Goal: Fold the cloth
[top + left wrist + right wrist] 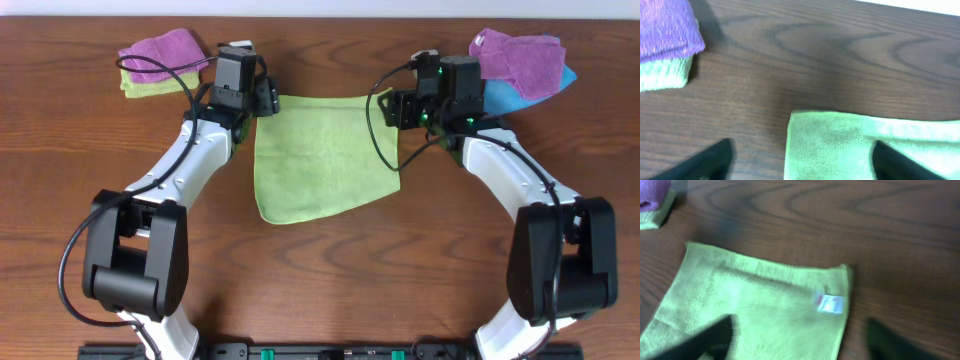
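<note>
Overhead, the cloth (320, 155) lies flat at the middle of the wooden table (320, 270). Its far edge runs between the two arms, and its near edge is aslant (it reaches closer to the arm bases on the left). The left gripper (265, 103) sits at the far left corner and the right gripper (385, 108) at the far right corner.

From the left wrist, the fingers (715, 160) stand wide apart with the cloth's corner lying on the wood between them. Nothing is gripped.

From the right wrist, the dark, blurred fingertips (705, 340) are likewise spread wide above the cloth and hold nothing. A small white tag (830, 303) shows by the cloth's edge near that corner.

At the far left of the table a purple towel (160, 48) rests on a yellow-green folded towel (140, 87). At the far right, more purple towels (525, 60) overlap a blue towel (505, 98), just beside the right arm.
</note>
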`<move>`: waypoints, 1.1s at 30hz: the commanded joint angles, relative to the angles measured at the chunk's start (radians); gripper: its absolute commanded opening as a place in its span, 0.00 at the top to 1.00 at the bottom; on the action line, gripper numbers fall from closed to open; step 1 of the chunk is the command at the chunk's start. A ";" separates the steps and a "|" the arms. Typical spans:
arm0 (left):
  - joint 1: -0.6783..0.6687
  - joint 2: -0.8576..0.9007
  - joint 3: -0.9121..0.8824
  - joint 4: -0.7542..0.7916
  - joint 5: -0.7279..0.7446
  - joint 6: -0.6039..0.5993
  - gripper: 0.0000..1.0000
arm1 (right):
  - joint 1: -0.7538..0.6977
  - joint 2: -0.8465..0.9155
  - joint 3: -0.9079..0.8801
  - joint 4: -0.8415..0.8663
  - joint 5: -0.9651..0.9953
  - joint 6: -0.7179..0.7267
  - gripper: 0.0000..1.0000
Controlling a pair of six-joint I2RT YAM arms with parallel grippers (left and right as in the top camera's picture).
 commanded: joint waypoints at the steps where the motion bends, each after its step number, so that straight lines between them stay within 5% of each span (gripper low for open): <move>1: 0.005 0.004 -0.002 0.006 -0.003 0.013 0.05 | -0.002 0.003 0.012 -0.003 0.004 0.014 0.03; 9: 0.005 -0.111 -0.002 -0.207 0.001 0.008 0.04 | -0.011 -0.050 0.126 -0.349 -0.002 -0.142 0.09; 16: 0.002 -0.354 -0.003 -0.568 0.029 -0.051 0.04 | -0.013 -0.253 0.179 -0.712 0.177 -0.246 0.18; 20: -0.016 -0.489 -0.014 -0.727 0.054 -0.051 0.00 | -0.013 -0.401 0.172 -0.834 0.192 -0.241 0.12; 27: -0.037 -0.716 -0.293 -0.727 0.057 -0.145 0.03 | -0.012 -0.651 -0.079 -0.858 0.170 -0.168 0.09; 33: -0.037 -0.747 -0.501 -0.542 0.178 -0.178 0.05 | -0.012 -0.709 -0.383 -0.578 0.026 -0.068 0.01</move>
